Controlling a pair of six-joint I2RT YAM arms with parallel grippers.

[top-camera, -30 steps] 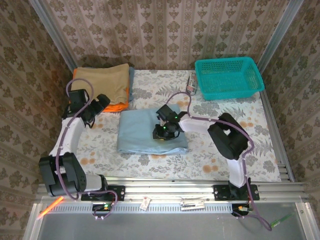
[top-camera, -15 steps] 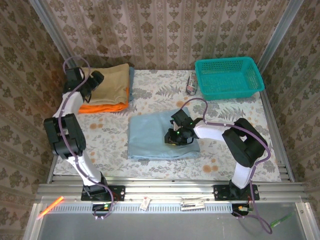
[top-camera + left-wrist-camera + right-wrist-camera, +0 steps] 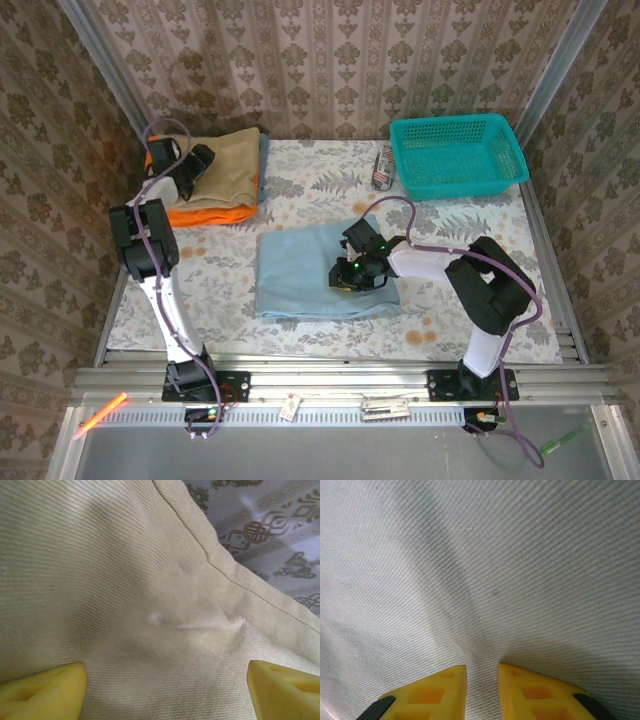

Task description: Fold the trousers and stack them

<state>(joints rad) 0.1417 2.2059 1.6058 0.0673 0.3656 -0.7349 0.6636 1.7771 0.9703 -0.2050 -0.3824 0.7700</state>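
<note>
At far left, the left tool (image 3: 198, 165) hangs just over the tan garment (image 3: 235, 160) that tops the orange garment (image 3: 200, 213). Its fingers (image 3: 42, 692) are spread wide, and it has slid a little toward the middle of that pile since half a second ago, with its arm drawn in closer. The trousers (image 3: 300, 275) lie folded in a rectangle mid-desk (image 3: 220, 290), exactly where they lay half a second ago but further right than a second ago. On their right part the right tool (image 3: 345, 275) rests on the cloth, its fingers (image 3: 430, 692) almost together.
</note>
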